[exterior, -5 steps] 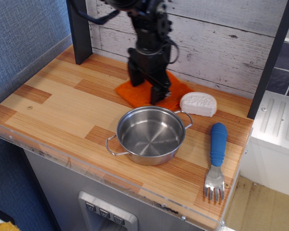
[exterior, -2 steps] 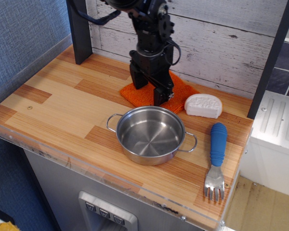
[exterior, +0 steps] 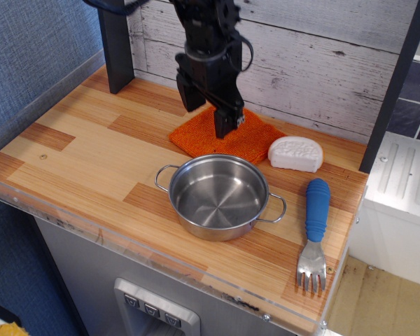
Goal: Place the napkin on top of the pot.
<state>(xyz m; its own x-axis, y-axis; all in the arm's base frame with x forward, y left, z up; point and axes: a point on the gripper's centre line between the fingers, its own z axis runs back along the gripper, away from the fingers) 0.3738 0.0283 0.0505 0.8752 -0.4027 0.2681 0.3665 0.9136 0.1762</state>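
The orange napkin (exterior: 252, 138) lies flat on the wooden counter against the back wall, just behind the pot. The steel pot (exterior: 219, 198) stands empty near the front middle, with its wire handles pointing left-back and right-front. My black gripper (exterior: 205, 110) hangs above the napkin's left part. Its two fingers are spread apart with nothing between them. The fingertips look lifted clear of the cloth, and they hide a small part of it.
A white oval block (exterior: 292, 152) lies right of the napkin. A blue-handled fork (exterior: 313, 231) lies at the right front. A dark post (exterior: 115, 49) stands at the back left. The counter (exterior: 77, 150) ends in a clear front lip.
The gripper has risen off the napkin. Earlier the pot turned so its handles point differently, and the napkin and white block shifted slightly right.
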